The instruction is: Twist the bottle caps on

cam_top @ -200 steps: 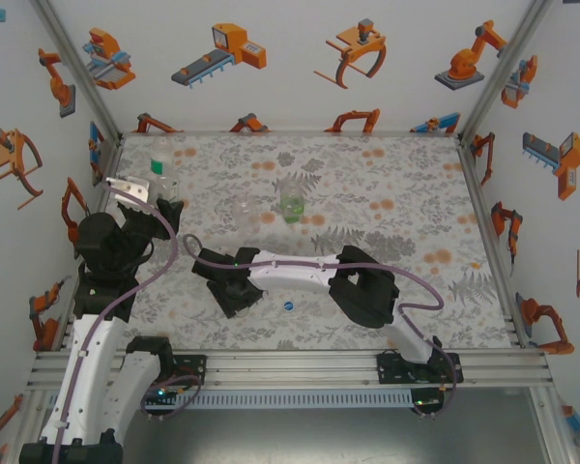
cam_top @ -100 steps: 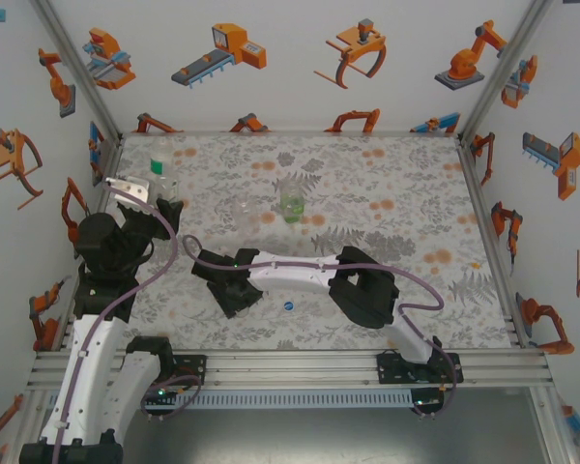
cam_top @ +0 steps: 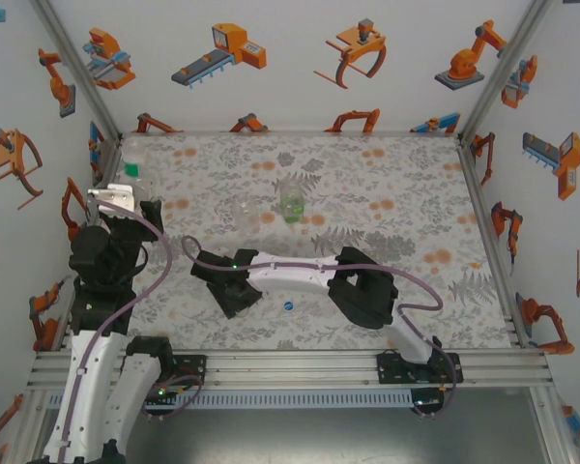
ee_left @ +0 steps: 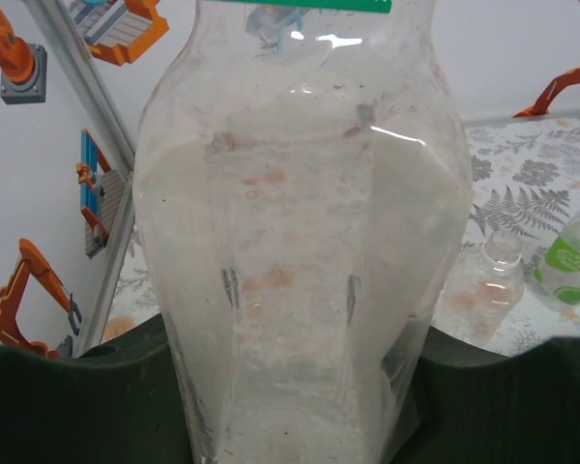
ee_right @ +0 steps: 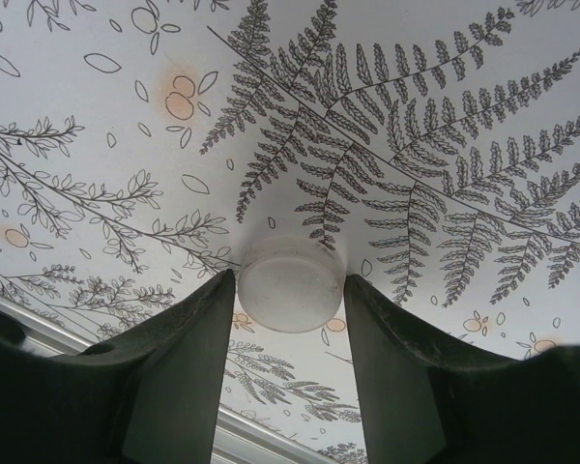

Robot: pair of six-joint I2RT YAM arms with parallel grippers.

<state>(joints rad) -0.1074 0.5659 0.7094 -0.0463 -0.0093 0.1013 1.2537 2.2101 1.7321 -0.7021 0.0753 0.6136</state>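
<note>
Step in hand: grabbing the white cap (ee_right: 290, 287). The right tool (ee_right: 288, 304) is down on the worktop (ee_right: 445, 116). Its fingers (ee_right: 184, 367) are on both sides of the cap, but not yet clamped on it, and the cap sits flat on the fern print.

The left tool (ee_left: 304, 367) is clamped on the clear bottle (ee_left: 300, 222) with a green label, held upright at the far-left of the worktop by the wall.

Next move, my judgement: lift the white cap and carry it to the open clear bottle (ee_left: 498, 275). It needs to be level and centred over the neck, then twisted. The left tool probably has to park its bottle and steady the open one.

The blue cap (cam_top: 288, 305) lies loose near the right tool. The green-tinted bottle (cam_top: 290, 206) stands mid-worktop beside the clear one; can't tell if it's capped.

Views:
- **Right wrist:** gives the finger-to-cap position, which sits under the tool body from above.
- **Left wrist:** gives the clear bottle's bare neck, which is faint from above.
- **Top:** gives the layout and the blue cap.
</note>
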